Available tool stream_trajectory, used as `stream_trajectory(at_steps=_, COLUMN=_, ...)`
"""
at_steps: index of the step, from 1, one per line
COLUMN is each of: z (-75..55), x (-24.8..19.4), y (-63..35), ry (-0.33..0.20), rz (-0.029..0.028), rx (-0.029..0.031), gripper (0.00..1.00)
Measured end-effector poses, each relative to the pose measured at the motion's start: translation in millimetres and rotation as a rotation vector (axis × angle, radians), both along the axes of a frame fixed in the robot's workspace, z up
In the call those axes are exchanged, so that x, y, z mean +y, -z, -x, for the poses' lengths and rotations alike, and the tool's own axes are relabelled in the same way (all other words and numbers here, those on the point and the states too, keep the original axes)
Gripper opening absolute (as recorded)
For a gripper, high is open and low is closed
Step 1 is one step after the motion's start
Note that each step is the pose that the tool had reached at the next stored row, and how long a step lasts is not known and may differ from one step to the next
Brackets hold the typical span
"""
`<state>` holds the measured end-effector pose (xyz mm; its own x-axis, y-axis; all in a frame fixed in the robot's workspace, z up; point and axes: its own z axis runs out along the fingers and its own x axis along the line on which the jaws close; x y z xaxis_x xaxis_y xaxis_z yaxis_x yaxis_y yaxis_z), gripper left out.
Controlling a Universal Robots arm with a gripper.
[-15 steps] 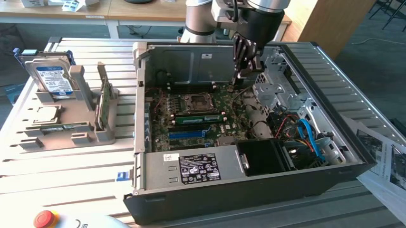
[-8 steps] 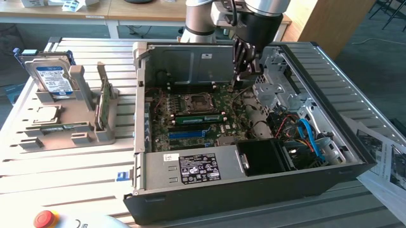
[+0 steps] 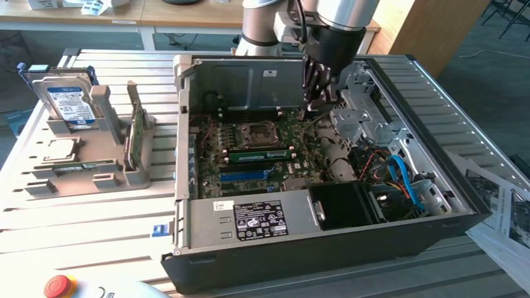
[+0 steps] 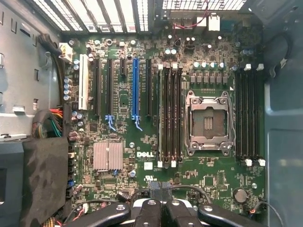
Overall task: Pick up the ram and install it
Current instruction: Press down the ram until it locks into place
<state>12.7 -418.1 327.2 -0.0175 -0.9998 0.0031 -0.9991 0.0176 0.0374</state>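
Slatted table carries everything. Open computer case sits at centre, motherboard exposed.

Arm reaches into the case from 12 o'clock. The gripper hangs over the board's far edge, at about 1 o'clock from the empty processor socket. The wrist view shows the fingertips pressed together with nothing between them.

Grey fixture is on the table at 9 o'clock from the case.
- Hard drive stands upright at the fixture's 12 o'clock end.
- The ram stands on edge in the low slot toward the fixture's 6 o'clock end, well apart from the gripper.
- Processor chip lies flat, at 11 o'clock from the ram.

A seated memory stick, also green, occupies a slot just at 6 o'clock from the socket.
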Motion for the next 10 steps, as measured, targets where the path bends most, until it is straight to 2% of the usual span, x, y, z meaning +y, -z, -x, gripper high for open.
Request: stream_trajectory(at_steps=10, z=0.0, x=0.0, y=11.4, ry=0.0, rz=0.0001, rx=0.0, gripper=0.1)
